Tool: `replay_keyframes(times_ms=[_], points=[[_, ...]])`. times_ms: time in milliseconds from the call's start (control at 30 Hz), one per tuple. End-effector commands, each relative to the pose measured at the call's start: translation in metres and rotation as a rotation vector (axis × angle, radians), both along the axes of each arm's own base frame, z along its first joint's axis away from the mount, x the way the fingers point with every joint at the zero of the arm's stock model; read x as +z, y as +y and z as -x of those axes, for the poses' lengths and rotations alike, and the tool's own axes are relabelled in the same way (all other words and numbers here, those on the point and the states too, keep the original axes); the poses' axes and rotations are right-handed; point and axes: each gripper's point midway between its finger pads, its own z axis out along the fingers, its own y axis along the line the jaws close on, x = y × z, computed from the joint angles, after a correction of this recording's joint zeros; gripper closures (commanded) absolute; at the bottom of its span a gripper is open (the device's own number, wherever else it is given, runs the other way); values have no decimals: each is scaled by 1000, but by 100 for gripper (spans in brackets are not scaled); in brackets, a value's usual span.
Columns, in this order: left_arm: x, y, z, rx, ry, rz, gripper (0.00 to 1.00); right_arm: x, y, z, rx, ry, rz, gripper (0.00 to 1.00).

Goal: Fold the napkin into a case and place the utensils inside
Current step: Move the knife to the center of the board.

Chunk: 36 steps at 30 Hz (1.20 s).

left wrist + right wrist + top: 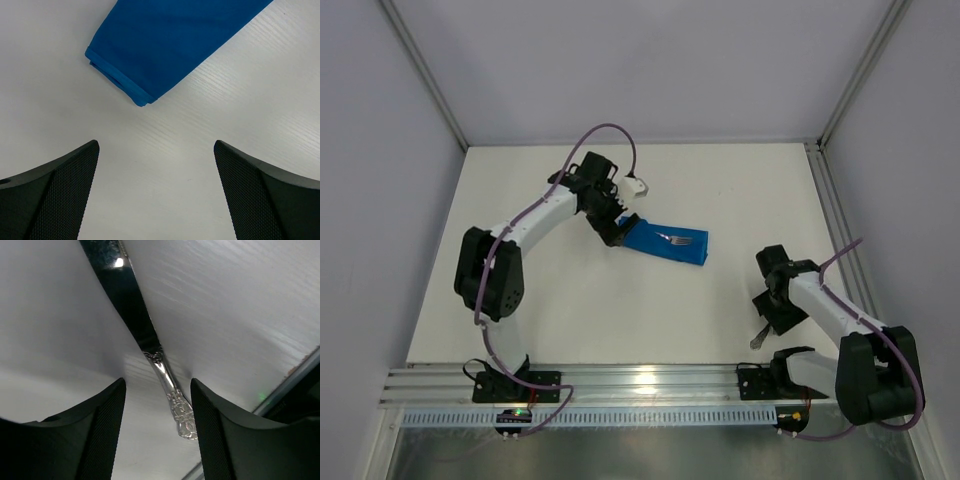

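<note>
Two grippers, both with jaws spread: nearest the front edge of the table [620,330], the right gripper [157,382] hung low over the knife [131,305], fingers apart on either side of its handle, gripping nothing. Farther back, the left gripper [155,145] sat wide open just short of the folded blue napkin [175,40], not touching it, and the fork [676,240] lay on the cloth.

Far forward, the left gripper [155,146] gapes wide — close in, the right gripper [157,382] stands parted.
</note>
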Motion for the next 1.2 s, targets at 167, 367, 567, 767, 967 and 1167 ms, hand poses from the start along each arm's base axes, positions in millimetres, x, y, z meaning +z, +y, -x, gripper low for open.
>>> replay_keyframes(times_ms=[167, 367, 567, 767, 967, 1167], points=[[40, -2, 5, -8, -59, 50, 1, -15, 11, -20, -89, -58, -56, 63], [50, -1, 2, -4, -85, 57, 1, -28, 30, -37, -145, -111, -151, 96], [43, 2, 3, -1, -62, 46, 1, -16, 91, -95, -162, -271, -373, 96], [41, -2, 5, -9, -34, 57, 1, 11, 160, -121, -24, -295, -447, 95], [42, -5, 19, -66, 11, 81, 1, 38, 188, -115, 175, -296, -474, 50], [57, 4, 33, -94, 77, 161, 1, 173, 198, -158, 879, -617, -269, 48]])
